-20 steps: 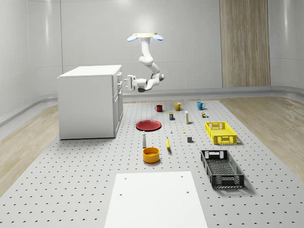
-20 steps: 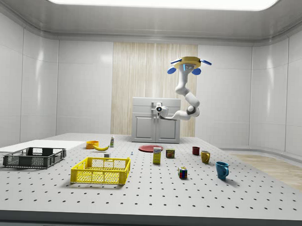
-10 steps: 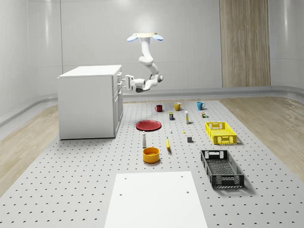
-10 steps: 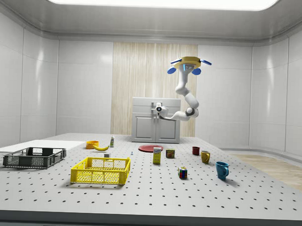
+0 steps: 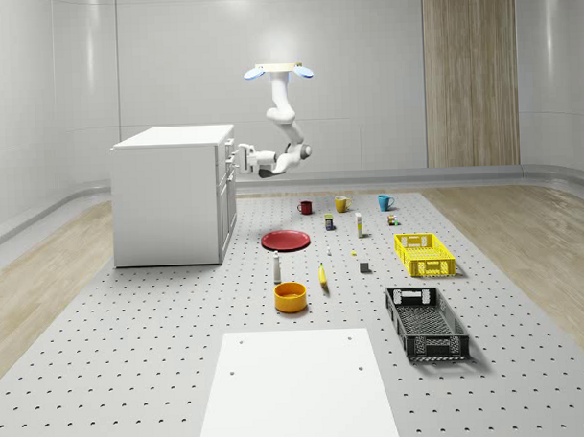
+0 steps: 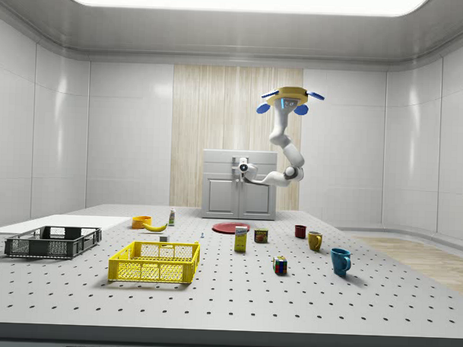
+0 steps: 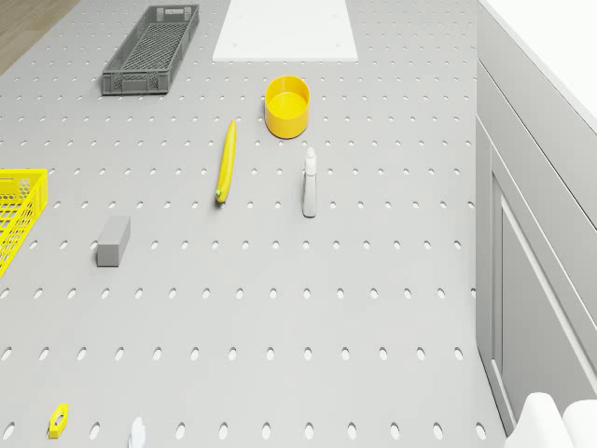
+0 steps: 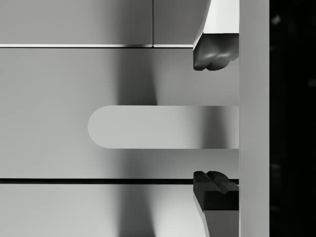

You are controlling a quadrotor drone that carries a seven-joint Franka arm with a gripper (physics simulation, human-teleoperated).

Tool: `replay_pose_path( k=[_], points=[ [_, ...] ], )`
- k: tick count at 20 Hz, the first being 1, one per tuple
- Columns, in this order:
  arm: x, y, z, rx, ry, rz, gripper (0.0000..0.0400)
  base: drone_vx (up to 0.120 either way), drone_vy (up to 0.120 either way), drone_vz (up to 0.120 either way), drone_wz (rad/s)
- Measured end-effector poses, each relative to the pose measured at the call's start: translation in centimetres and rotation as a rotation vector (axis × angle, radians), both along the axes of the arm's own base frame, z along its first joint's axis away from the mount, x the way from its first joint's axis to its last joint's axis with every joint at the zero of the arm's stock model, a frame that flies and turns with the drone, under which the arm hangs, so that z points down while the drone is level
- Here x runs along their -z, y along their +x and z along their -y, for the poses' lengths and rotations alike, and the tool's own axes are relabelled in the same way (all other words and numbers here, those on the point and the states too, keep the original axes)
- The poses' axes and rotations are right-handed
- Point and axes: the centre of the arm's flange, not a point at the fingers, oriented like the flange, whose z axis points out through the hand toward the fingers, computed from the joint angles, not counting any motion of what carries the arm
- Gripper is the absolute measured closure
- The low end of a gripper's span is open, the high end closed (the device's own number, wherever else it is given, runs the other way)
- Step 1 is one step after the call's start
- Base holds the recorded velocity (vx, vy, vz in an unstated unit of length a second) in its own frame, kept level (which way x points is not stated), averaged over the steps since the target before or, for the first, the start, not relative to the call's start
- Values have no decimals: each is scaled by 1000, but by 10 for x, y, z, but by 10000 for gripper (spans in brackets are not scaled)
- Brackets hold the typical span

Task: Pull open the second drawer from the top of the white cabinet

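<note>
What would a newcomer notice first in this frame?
The drone hovering in the air beside the white cabinet, its arm bent down toward the cabinet's drawer front. In the wrist view the tool is open, one finger on each side of a rounded drawer handle.

the drone [image 5: 279,71] hovers, arm [image 5: 287,132] bent down, gripper [image 8: 216,118] spread wide, level.

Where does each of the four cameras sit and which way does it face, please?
Whole-scene view: high off the robot, looking down the table; the drone hovers beside the white cabinet.
Side view: at table height, facing the cabinet's front; drone, arm.
Drone view: from the drone, down at the banana; white arm parts.
Wrist view: along the tool, its open fingers straddling the handle.
Shared: whole-scene and side views show the yellow crate.
</note>
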Motion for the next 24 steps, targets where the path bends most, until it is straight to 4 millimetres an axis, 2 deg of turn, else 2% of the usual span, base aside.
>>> replay_pose_path(
  k=[13, 14, 16, 18, 20, 24],
  points=[
    [0, 0, -9, 0, 0, 0, 100, 0, 0, 0, 0],
    [0, 0, -9, 0, 0, 0, 116, 0, 0, 0, 0],
    [0, 0, -9, 0, 0, 0, 188, 0, 0, 0, 0],
    [0, 0, -9, 0, 0, 0, 232, 0, 0, 0, 0],
    [0, 0, -10, 0, 0, 0, 259, 0, 0, 0, 0],
    [1, 0, -10, 0, -2, 0, 274, 0, 0, 0, 0]
  ],
)
